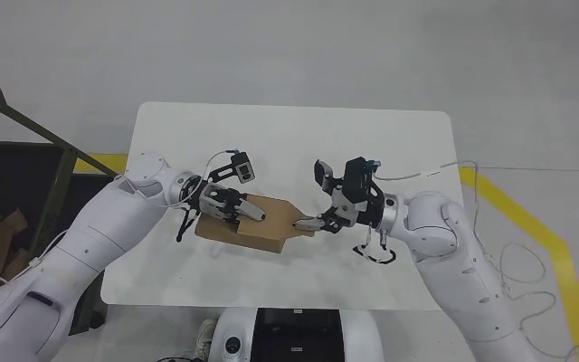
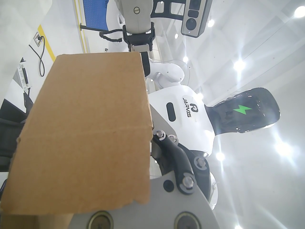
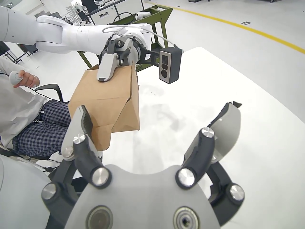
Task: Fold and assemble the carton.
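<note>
Right now the carton is hanging between the two hands, over the front half of the white surface. Judging by the shadow under it, it is lifted clear of that surface. It is sitting half folded, a brown cardboard sleeve with flat walls, tilted, its open end turned towards the right hand. Inside that opening a cardboard panel is slanting across from corner to wall, and whatever is lying deeper in is hidden. A lower flap is sticking out from the opening.

The left hand is grasping the carton at the end away from the flap. One grey finger is lying flat on the top wall near its edge, and the other is hidden behind the cardboard. The right hand is standing released, its fingers spread wide. One fingertip is touching the flap's side, while the other is hovering well apart over bare surface.

Beyond the left arm a green metal frame is standing just beside the surface.
</note>
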